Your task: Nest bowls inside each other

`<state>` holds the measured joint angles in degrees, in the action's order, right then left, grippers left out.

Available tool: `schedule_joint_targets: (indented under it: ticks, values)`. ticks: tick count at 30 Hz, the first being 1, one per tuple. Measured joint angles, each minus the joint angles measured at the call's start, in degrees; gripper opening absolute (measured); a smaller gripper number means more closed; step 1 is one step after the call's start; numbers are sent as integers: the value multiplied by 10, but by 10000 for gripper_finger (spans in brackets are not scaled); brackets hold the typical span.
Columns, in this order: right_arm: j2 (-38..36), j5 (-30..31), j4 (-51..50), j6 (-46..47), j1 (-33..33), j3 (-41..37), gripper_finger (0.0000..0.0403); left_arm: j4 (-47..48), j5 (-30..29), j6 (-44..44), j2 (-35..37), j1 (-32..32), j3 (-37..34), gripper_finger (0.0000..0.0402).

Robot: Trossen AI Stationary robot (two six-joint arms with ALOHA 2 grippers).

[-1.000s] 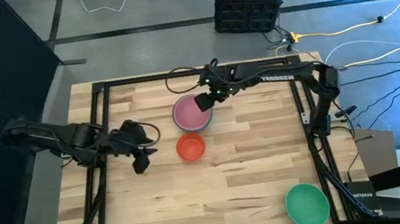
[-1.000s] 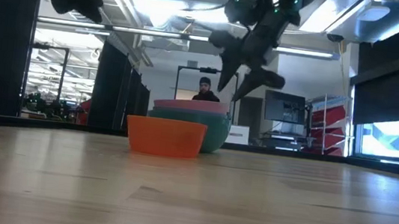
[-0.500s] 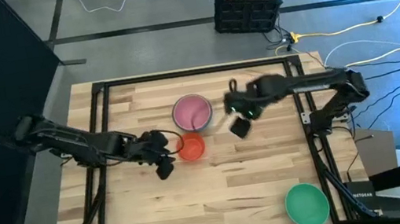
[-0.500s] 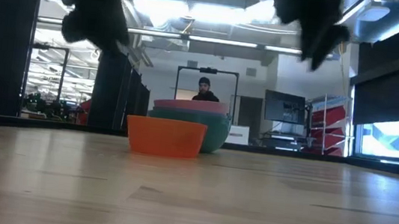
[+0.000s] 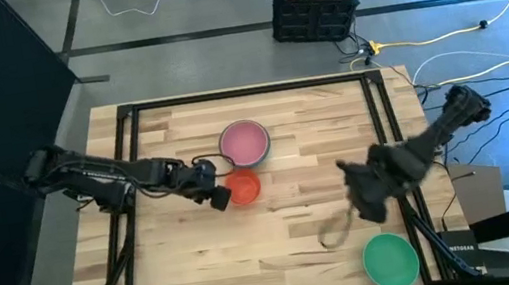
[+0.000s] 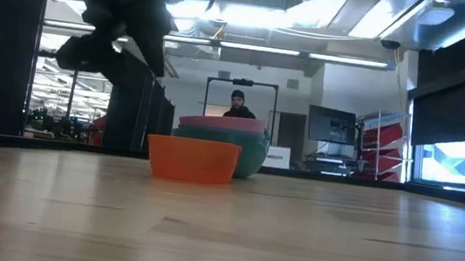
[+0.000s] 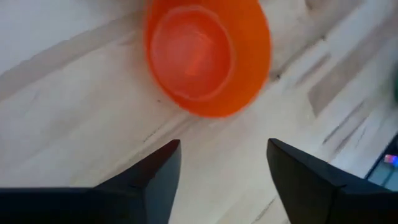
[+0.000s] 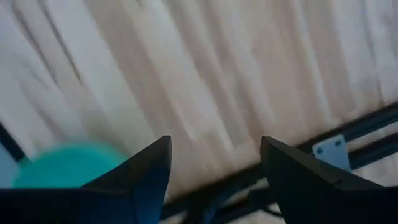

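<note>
A pink bowl [image 5: 243,142] sits nested in a teal-green bowl [image 6: 251,156] at the table's middle, toward the far side. The small orange-red bowl [image 5: 242,187] stands upright on the table just in front of that stack. A green bowl [image 5: 390,260] stands alone near the front right corner. My left gripper [image 5: 222,199] is open, just left of the orange-red bowl [image 7: 205,56], slanting down with nothing between its fingers. My right gripper [image 5: 364,209] is open above bare wood, a little short of the green bowl [image 8: 68,167].
Black frame rails [image 5: 383,143] run along the table's sides and far edge. A black and red case [image 5: 314,8] and cables lie on the floor beyond the table. In the low view a person [image 6: 237,103] stands far behind the table. Bare wood lies between the bowls.
My right gripper has left the pink bowl stack and swept fast toward the table's right and near edge, ending close to the green bowl. My left gripper has moved right and down to the orange-red bowl's left side. The bowls have not moved.
</note>
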<state>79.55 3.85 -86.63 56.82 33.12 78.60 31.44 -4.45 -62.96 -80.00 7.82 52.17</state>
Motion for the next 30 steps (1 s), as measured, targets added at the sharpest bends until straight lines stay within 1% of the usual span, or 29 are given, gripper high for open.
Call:
schedule_joint_targets:
  ticks: [9, 11, 16, 20, 23, 30]
  values:
    - [-7, -14, -18, 105, 194, -38, 230, 34, 20, -74, -32, -39, 25, 252]
    - [-8, -17, -16, 125, 229, -46, 230, 57, 23, -69, -52, -42, 46, 256]
    - [-7, -27, 29, 161, 266, -66, 230, 137, 21, -28, -111, -43, 110, 256]
    - [-7, -44, 73, 183, 285, -99, 230, 151, 19, -18, -128, -42, 140, 256]
    - [-7, -50, 107, 200, 301, -127, 230, 156, 12, -20, -135, -42, 150, 256]
    - [-7, -58, 190, 231, 314, -182, 230, 150, 9, -21, -154, -44, 151, 256]
